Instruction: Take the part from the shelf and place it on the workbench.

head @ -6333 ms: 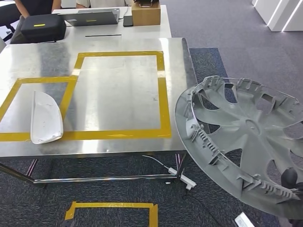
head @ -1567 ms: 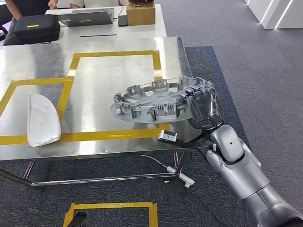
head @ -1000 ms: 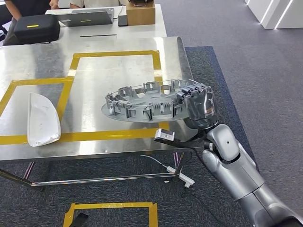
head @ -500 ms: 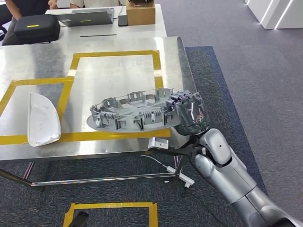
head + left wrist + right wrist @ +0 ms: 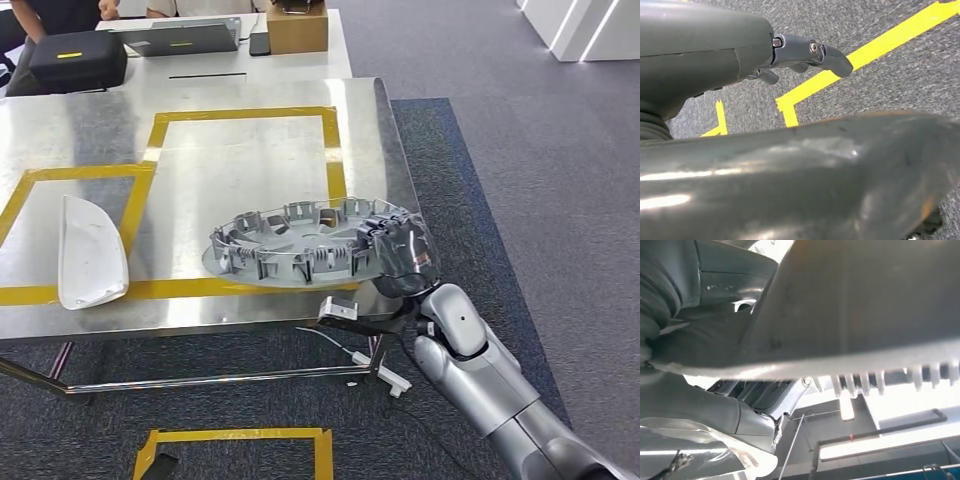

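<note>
One grey wheel cover [image 5: 302, 245] gripped at its 3 o'clock rim by right hand [image 5: 400, 255], level over steel workbench [image 5: 226, 170], left hand [image 5: 806, 52] fingers extended, holding nothing, white part [image 5: 90, 252] at 9 o'clock.

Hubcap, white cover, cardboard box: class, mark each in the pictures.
hubcap [image 5: 290, 235], head view, inner face near its middle
white cover [image 5: 89, 255], head view, middle of its top
cardboard box [image 5: 297, 30], head view, front side

Grey plastic wheel cover [image 5: 302, 245], ribbed clips up, nearly flat over the steel workbench [image 5: 226, 175] near its front right corner, across the yellow tape, rim gripped by right hand [image 5: 400, 255].
</note>
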### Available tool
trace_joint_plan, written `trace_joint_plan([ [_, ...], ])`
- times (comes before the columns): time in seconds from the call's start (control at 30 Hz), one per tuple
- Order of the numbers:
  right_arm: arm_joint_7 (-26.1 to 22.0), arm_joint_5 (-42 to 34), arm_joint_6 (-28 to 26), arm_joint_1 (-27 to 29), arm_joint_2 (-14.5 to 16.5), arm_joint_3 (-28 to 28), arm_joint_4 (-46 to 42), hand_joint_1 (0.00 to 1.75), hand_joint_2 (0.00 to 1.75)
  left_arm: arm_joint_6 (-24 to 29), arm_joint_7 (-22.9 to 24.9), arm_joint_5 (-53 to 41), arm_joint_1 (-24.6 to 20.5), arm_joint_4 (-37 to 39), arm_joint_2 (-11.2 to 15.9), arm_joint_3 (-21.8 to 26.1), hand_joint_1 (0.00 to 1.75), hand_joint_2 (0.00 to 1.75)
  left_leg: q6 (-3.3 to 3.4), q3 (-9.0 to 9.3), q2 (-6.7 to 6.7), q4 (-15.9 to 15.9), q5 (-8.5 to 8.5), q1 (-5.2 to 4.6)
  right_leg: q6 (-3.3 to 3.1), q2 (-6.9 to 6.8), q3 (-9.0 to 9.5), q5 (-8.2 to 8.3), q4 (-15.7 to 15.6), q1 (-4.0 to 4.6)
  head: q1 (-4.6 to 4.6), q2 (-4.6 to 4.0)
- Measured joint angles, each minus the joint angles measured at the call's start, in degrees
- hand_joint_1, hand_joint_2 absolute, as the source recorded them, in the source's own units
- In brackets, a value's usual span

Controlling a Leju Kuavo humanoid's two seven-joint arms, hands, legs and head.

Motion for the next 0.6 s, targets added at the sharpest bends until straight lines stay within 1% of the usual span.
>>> trace_joint_plan([
  [0.13,0.0,0.2,0.0,0.0,-0.1,-0.1,1.0,1.75,1.75,0.0,0.0,0.1,0.4,-0.4,0.0,0.0,0.00,0.00,0.00,0.00,0.00,0.0,0.00,0.00,0.00,0.00,0.00,0.00,0.0,0.00,0.00,0.00],
  [0.27,0.3,0.5,0.0,0.0,-0.1,-0.2,1.6,0.00,0.00,0.0,0.0,0.2,0.6,-0.7,0.0,0.0,0.00,1.75,0.00,0.01,0.00,0.0,0.00,0.00,0.00,0.01,0.01,0.00,0.0,0.00,0.01,0.00],
  [0.4,1.1,1.3,0.0,0.0,-0.2,-0.8,2.3,0.00,0.00,-0.1,0.1,0.6,0.9,-1.1,0.0,0.0,0.00,0.00,0.00,0.01,0.00,0.0,0.00,0.00,0.00,0.00,0.01,0.00,0.0,0.00,0.00,0.00],
  [0.5,1.3,1.1,0.5,0.1,-0.5,-1.4,2.8,0.00,0.00,-0.1,0.4,0.8,1.4,-1.4,0.0,0.0,0.00,0.00,0.00,0.00,0.01,0.0,0.00,0.00,0.00,0.03,0.01,0.00,0.0,0.00,0.00,0.00],
  [0.6,1.3,0.2,2.7,0.1,-0.6,-1.7,3.0,0.00,0.00,-0.1,1.4,0.5,2.2,-2.4,0.0,0.0,0.00,0.00,0.00,0.01,0.02,0.0,0.00,0.00,0.00,0.07,0.00,0.00,0.0,0.00,0.00,0.00],
])
